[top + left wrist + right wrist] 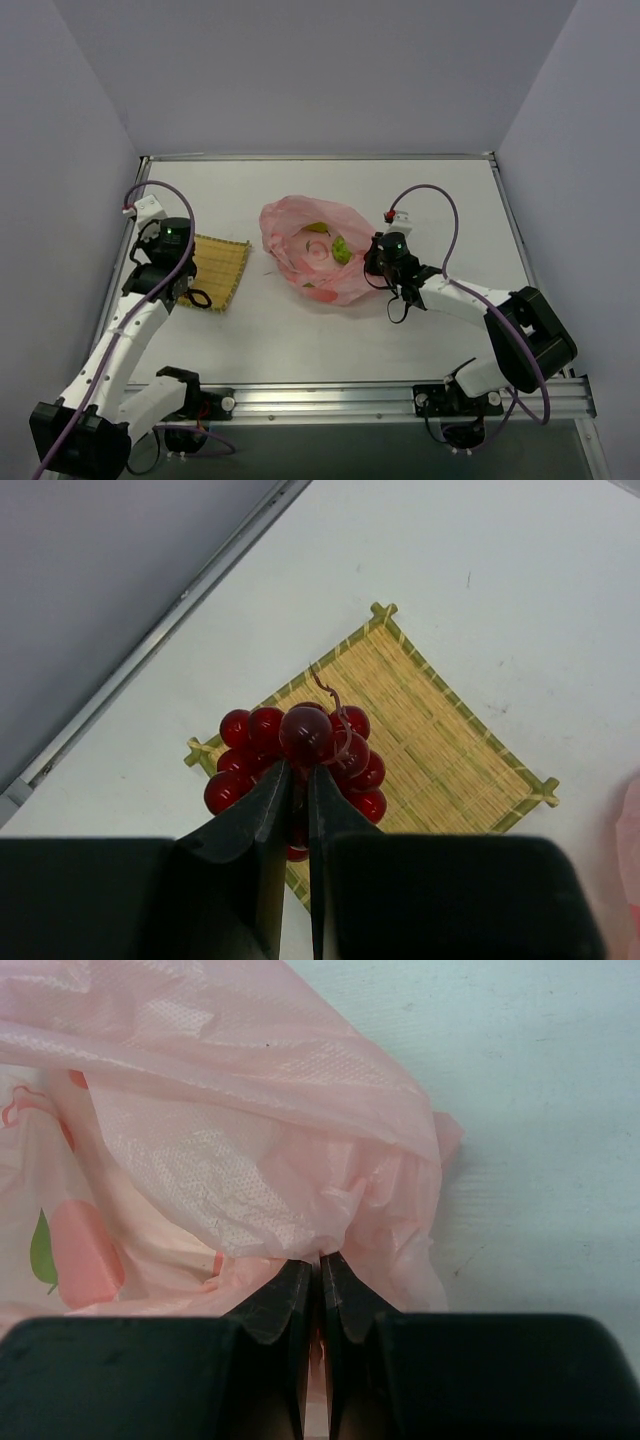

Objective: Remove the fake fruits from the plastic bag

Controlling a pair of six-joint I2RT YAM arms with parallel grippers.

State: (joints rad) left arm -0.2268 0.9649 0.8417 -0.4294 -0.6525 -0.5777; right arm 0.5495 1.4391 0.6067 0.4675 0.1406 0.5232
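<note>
Because plastic bag [310, 250] is thin crinkly film, judge it light, limp, slippery; best held by bunched rim. Sits mid-counter, mouth up; right gripper [320, 1263] pinched together on fold at side facing right edge. Near left edge, woven mat [440, 740]. Over it, grape bunch [305, 735]: likely hard, light, knobbly, apt to swing; left gripper [297, 780] clamped on it; whether bunch touches mat unclear. Inside bag, green fruit [341, 249] and yellow-green one show; any other contents veiled by film, count unknowable.
</note>
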